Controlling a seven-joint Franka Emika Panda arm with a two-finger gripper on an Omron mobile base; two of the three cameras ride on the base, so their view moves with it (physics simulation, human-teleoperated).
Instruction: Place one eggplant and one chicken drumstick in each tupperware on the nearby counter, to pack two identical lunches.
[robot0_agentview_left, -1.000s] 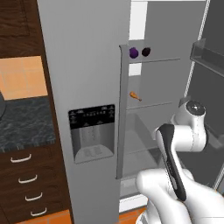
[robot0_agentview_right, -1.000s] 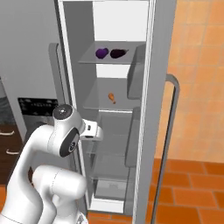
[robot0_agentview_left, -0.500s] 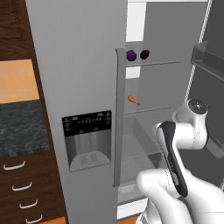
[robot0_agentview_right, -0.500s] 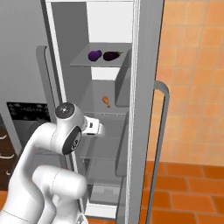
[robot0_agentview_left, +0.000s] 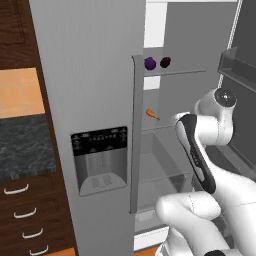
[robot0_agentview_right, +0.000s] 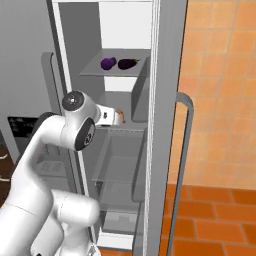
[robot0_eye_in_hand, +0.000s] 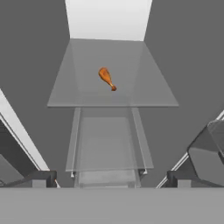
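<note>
Eggplant and its twin are seen side by side on the upper glass shelf of the open fridge, upper middle of the left base view; one chicken drumstick lies alone on the shelf below, upper centre of the hand view, bone end turned toward the lower right. The gripper is held well short of it with nothing between its tips, jaws spread to their widest. A second drumstick cannot be made out, possibly hidden by the door. Risks are judged as follows: the tapered drumstick may be nudged back on the slick glass by an off-centre approach; the upper shelf edge may be struck by the wrist on a high entry; a pinch at the thin bone may let it swing out.
</note>
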